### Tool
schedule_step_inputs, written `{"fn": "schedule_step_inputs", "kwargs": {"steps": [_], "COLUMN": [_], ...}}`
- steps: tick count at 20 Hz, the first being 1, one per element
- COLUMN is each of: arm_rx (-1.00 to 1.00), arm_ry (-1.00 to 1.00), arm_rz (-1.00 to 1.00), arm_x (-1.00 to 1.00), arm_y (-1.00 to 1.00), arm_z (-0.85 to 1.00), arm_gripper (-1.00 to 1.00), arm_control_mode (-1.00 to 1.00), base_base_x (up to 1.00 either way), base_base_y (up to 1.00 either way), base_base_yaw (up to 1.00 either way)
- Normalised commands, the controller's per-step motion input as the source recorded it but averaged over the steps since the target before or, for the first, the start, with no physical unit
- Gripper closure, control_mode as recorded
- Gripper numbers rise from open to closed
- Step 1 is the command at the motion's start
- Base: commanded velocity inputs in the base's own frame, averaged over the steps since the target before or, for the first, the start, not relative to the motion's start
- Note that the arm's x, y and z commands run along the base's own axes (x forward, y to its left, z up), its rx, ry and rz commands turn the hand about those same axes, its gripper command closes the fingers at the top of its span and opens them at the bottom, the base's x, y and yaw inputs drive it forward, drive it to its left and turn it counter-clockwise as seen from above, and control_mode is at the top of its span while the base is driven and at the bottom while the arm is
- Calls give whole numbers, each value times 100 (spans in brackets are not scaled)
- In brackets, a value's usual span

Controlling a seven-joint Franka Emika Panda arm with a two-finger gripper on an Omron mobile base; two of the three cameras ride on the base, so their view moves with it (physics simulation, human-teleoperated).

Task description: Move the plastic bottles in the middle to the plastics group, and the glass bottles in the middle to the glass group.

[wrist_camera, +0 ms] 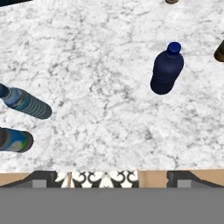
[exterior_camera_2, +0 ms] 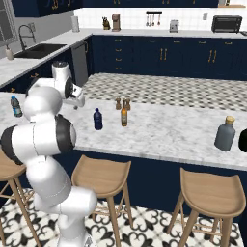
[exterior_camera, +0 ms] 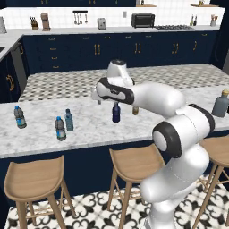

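Hand view looks down on the marble bench with the tool's two fingertips wide apart at the bottom edge, holding nothing.

Nearest, on the left of the left base view, the teal bottle stands upright just beside one labelled water bottle; a second water bottle stands further left. The teal bottle therefore appears already sorted into the plastics group.

Mid-bench, the navy bottle stands upright and apart from the others, right of the tool's axis. It is judged the next item to collect, which would explain the opened fingers.

Just beyond it to the right stands the amber bottle, with two short shakers behind.

Far right, the grey-blue bottle marks the glass group, well apart from the amber bottle.
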Motion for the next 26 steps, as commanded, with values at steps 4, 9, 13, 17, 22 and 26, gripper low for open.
{"fn": "schedule_step_inputs", "kwargs": {"steps": [4, 9, 13, 17, 22, 26], "arm_rx": [0, 0, 0, 0, 0, -3], "arm_ry": [11, 5, 9, 4, 7, 0], "arm_rz": [0, 0, 0, 0, 0, 0], "arm_x": [21, 40, 38, 35, 56, 28], "arm_y": [-38, -31, -50, -49, -18, 1], "arm_z": [3, -2, -7, -26, -31, -36], "arm_gripper": [-100, -100, -100, -100, -100, -100], "arm_control_mode": [-100, -100, -100, -100, -100, -100], "base_base_x": [0, 0, 0, 0, 0, 0], "base_base_y": [0, 0, 0, 0, 0, 0], "base_base_yaw": [0, 0, 0, 0, 0, 0]}}
